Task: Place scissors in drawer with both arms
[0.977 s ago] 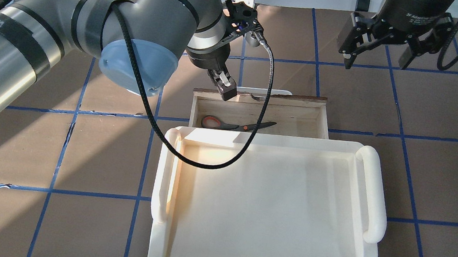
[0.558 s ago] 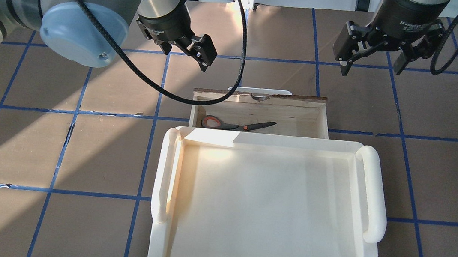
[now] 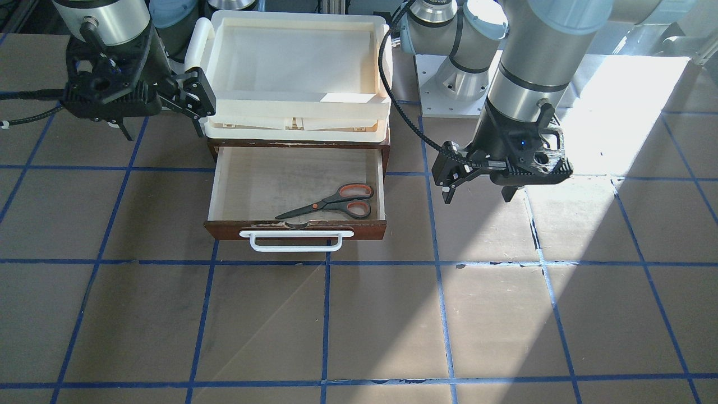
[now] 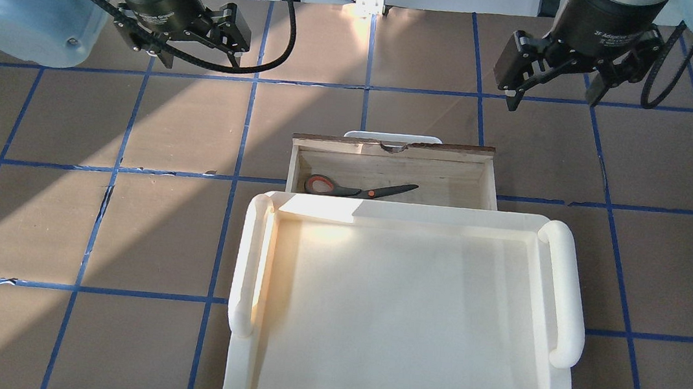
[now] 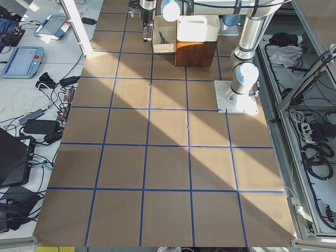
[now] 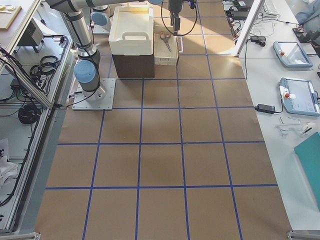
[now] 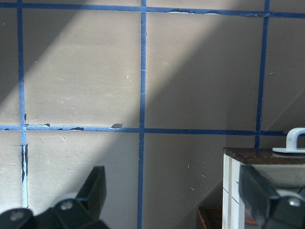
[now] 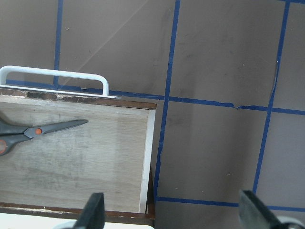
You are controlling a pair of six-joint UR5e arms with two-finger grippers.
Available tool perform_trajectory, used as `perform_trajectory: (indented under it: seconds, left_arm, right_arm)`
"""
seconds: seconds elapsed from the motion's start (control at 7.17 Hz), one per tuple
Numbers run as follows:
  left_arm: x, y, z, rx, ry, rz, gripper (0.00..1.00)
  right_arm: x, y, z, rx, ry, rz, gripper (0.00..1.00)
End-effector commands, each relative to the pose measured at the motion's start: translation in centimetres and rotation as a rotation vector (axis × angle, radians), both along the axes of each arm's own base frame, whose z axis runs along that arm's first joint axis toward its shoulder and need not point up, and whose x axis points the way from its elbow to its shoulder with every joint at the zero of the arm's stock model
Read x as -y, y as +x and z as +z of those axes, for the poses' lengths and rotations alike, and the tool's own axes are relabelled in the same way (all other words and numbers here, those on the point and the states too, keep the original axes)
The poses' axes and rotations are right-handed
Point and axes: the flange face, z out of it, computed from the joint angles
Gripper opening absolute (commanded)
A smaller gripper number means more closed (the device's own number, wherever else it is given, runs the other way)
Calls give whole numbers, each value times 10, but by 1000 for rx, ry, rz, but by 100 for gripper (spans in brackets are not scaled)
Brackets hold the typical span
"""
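Note:
The scissors [image 3: 331, 203] lie flat inside the open drawer [image 3: 297, 229], handles toward my left side; they also show in the overhead view [image 4: 357, 188] and the right wrist view [image 8: 38, 131]. The drawer [image 4: 394, 148] is pulled out, with its white bar handle [image 3: 295, 241] on the front. My left gripper [image 4: 199, 52] is open and empty, off to the left of the drawer and above the table [image 3: 477, 193]. My right gripper [image 4: 554, 97] is open and empty, to the right of the drawer, beside the tray [image 3: 160, 126].
A cream-white tray [image 4: 416, 209] sits on top of the dark cabinet [image 6: 132, 65] that holds the drawer. The brown table has a blue tape grid. The arm's base plate [image 5: 236, 97] is bolted beside the cabinet. Tablets and cables lie on side benches [image 6: 295, 95].
My left gripper has drawn back from over the drawer's front edge, swinging far to the left. My right gripper has shifted slightly left. The scissors stay in the drawer.

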Motion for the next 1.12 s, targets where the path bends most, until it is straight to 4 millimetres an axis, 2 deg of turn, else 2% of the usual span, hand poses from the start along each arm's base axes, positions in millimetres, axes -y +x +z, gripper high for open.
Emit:
perform_trajectory:
  seconds: [0.0,0.7,0.98]
  left_arm:
    - [0,36,-2,5,21,66,100]
    - [-34,20,-1,2,31,40,100]
    - [-34,20,-1,-4,30,37,100]
  right_arm:
    - [0,1,-2,0,0,-5,100]
    - [1,1,-1,1,-7,-8,100]
    - [1,0,-1,0,-6,-8,100]
